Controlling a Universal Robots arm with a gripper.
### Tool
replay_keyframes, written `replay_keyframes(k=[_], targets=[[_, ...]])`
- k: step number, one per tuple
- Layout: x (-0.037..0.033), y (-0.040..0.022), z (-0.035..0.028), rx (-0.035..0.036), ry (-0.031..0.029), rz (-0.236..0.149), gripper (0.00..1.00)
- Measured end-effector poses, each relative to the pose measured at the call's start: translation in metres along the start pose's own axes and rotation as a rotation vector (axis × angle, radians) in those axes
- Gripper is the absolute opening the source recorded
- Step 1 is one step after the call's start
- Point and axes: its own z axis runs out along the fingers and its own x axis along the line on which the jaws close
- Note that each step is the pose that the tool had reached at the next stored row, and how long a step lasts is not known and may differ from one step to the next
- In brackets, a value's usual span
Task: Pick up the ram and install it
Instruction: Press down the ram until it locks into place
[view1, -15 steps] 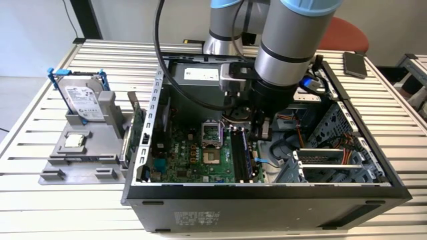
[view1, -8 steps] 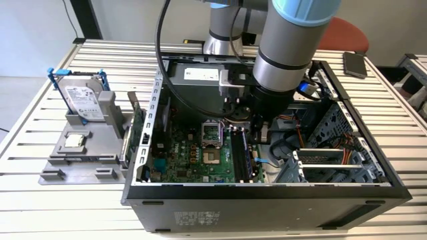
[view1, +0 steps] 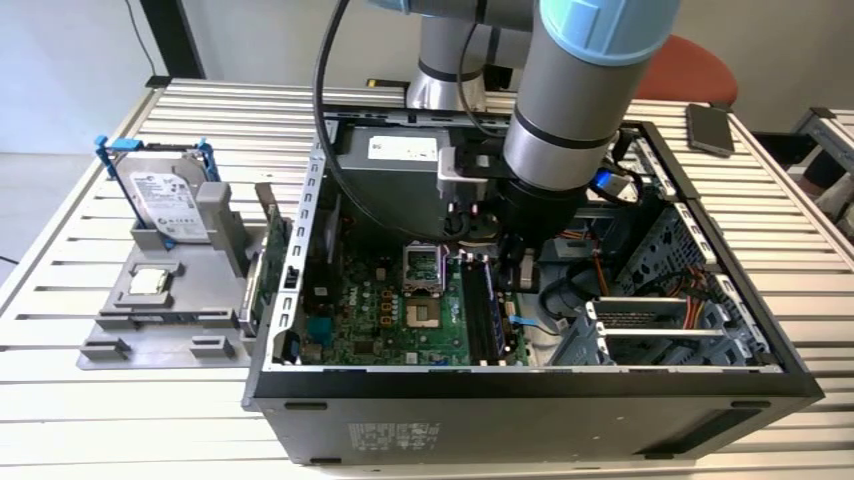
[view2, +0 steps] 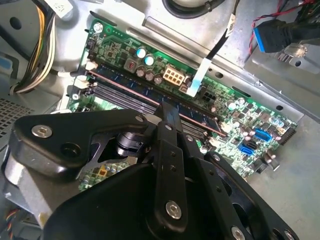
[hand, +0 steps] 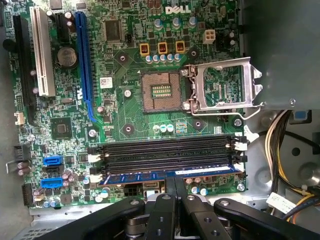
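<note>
Standing on edge in the outermost of the black memory slots (hand: 165, 155), the long dark-blue ram stick (hand: 165, 175) sits with my end effector (hand: 174, 192) right above its middle. My two black fingers (hand: 167, 186) are drawn together on its upper edge in the first wrist view, gripping the ram. In the second wrist view the same stick (view2: 150, 94) runs along the slot bank under my fingertip. Beside the slots lies the green motherboard (hand: 125, 115) with its open silver processor socket frame (hand: 220, 85). In the exterior view my arm (view1: 567, 120) reaches down into the open black computer case (view1: 534, 400), which lies on the slatted white tabletop (view1: 80, 420). A grey parts tray (view1: 160, 300) with a hard drive (view1: 171, 205) sits at the exterior view's left.
</note>
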Motion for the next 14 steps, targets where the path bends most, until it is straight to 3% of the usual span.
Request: replay_keyframes(k=[10, 14], targets=[[0.0000, 0.0000, 0.0002, -0.0012, 0.0000, 0.000, 0.00], [0.0001, 0.0000, 0.0055, -0.0013, 0.0000, 0.000, 0.00]])
